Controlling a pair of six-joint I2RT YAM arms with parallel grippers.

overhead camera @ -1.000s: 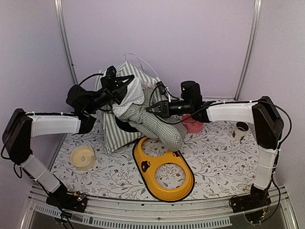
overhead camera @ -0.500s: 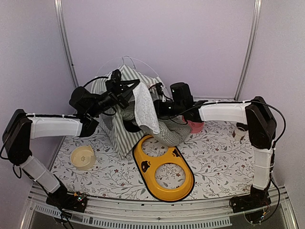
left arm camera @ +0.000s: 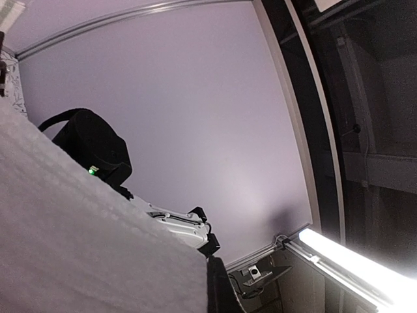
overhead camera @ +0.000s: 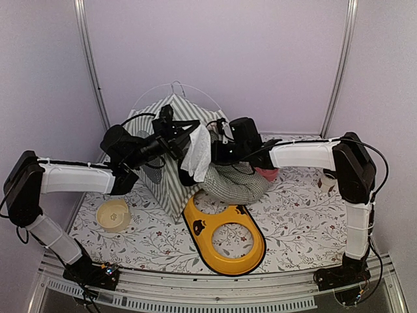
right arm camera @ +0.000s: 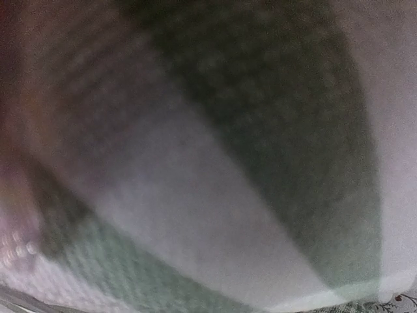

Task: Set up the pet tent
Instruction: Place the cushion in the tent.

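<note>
Both arms outstretched — toward pet tent

- Blurred cloth, very close, fills the view in dark and pale bands.
- Green-checked weave shows at lower left.
- Flowered table cover peeks in the lower right corner.

Top: overhead from near edge, facing down. Left wrist: upward at wall. Right wrist: against fabric, blurred.

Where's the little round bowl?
In the top view, the cream bowl sits on the left side of the flowery mat, near the front. It is just left of the striped pet tent, below the left arm.
</note>
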